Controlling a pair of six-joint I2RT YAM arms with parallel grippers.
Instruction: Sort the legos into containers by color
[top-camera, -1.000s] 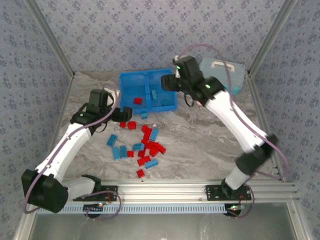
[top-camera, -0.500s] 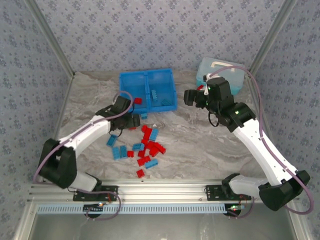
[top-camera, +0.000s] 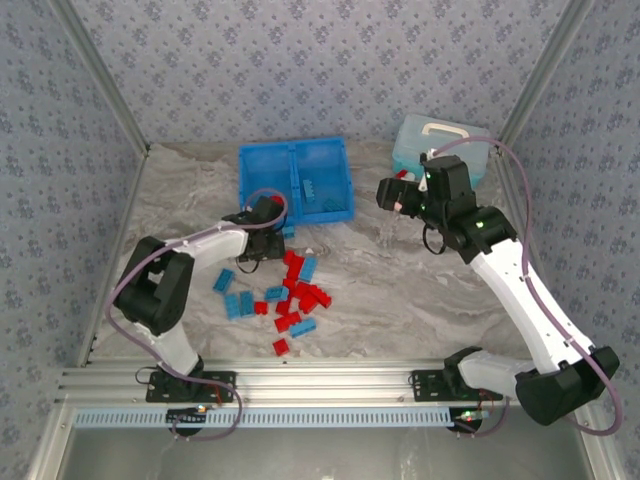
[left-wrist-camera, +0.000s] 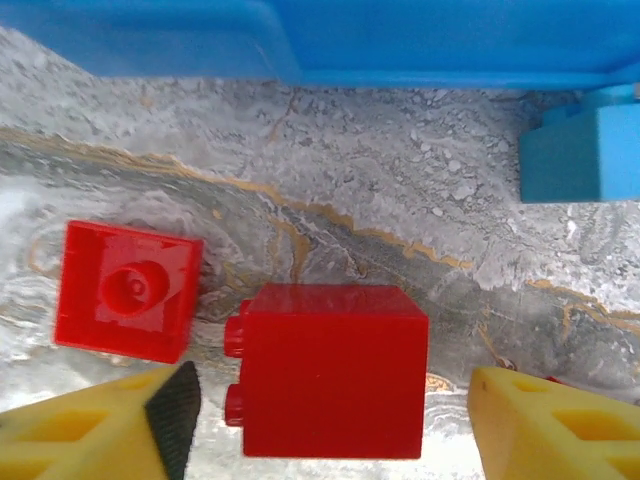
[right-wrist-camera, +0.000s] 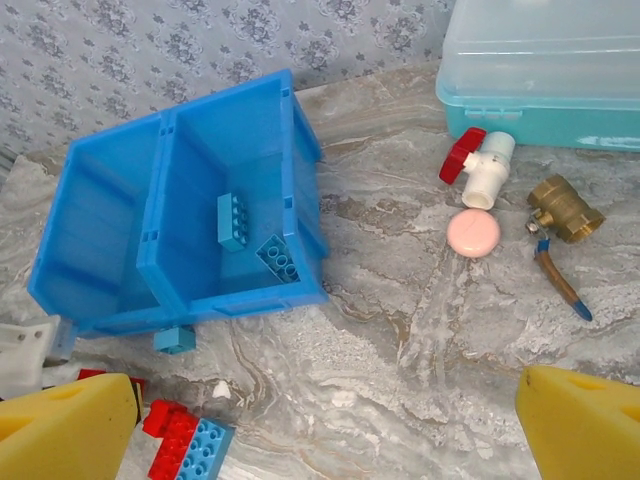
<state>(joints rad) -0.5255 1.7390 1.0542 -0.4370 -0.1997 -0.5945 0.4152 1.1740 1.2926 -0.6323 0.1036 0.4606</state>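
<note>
**Left wrist camera: red brick (left-wrist-camera: 335, 370) lies between the spread left fingers (left-wrist-camera: 85, 432), just short of the tray (left-wrist-camera: 400, 40)**

Both yellow left fingers stand wide, one on each side of the red brick, with a slim gap on either side, so nothing is clamped. The brick lies on its side on the marbled desk (left-wrist-camera: 400, 200), its studs pointing at the finger with the black pad. A second red brick (left-wrist-camera: 127, 290) lies just beside it, hollow underside up. A light blue brick (left-wrist-camera: 578, 155) sits close against the tray's outer wall.

From the top external camera, the left arm reaches to the desk just in front of the tray's near wall, below the left compartment (top-camera: 262, 172). The loose legos (top-camera: 297, 297), red and light blue mixed, lie scattered between the tray and the arm bases.

From the right wrist camera, the right fingers (right-wrist-camera: 60, 430) are also spread wide and hold nothing. They hang above the desk to the right of the tray. In the right compartment (right-wrist-camera: 205, 160) lie two light blue bricks (right-wrist-camera: 232, 222), one flat on the floor and one tipped against the near wall. Near the pale lidded case (right-wrist-camera: 540, 70) sit a white valve with a red handle (right-wrist-camera: 478, 165), a pink disc (right-wrist-camera: 473, 232) and a brass valve (right-wrist-camera: 562, 205).
</note>
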